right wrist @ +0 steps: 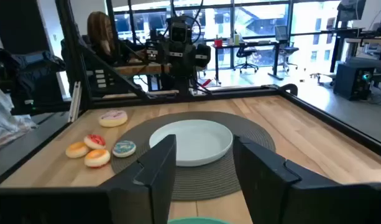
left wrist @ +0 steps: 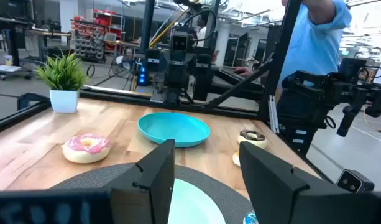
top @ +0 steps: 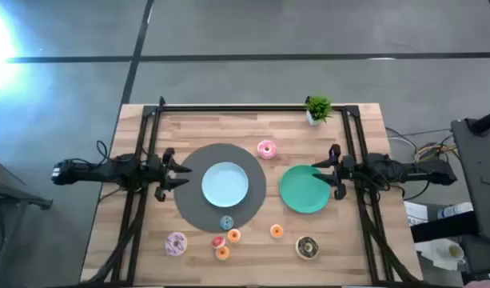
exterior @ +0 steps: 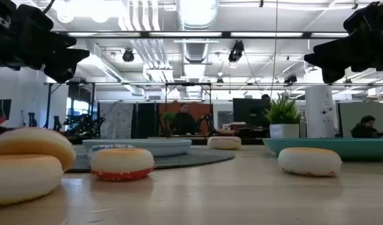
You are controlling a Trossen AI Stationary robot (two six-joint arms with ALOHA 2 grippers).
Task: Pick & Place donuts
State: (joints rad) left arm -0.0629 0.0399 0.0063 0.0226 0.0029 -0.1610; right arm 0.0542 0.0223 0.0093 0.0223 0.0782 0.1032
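A bright pink donut (top: pixel 266 150) lies on the wood beyond the grey mat (top: pixel 193 210). Along the near edge lie a pale pink sprinkled donut (top: pixel 176 244), a chocolate donut (top: pixel 307 248) and several minis: blue (top: pixel 226 222) on the mat's rim, red-pink (top: pixel 218 242) and orange (top: pixel 276 231). My left gripper (top: pixel 183 175) hangs open, high over the mat's left side, pointing at the light-blue plate (top: pixel 225 184). My right gripper (top: pixel 316 176) hangs open, high over the green plate's (top: pixel 304 196) rim. Neither holds anything.
A small potted plant (top: pixel 318 108) stands at the far right corner. Black frame rails (top: pixel 252 110) run along the far edge and both sides of the table. Bare wood lies between the two plates and in front of the green plate.
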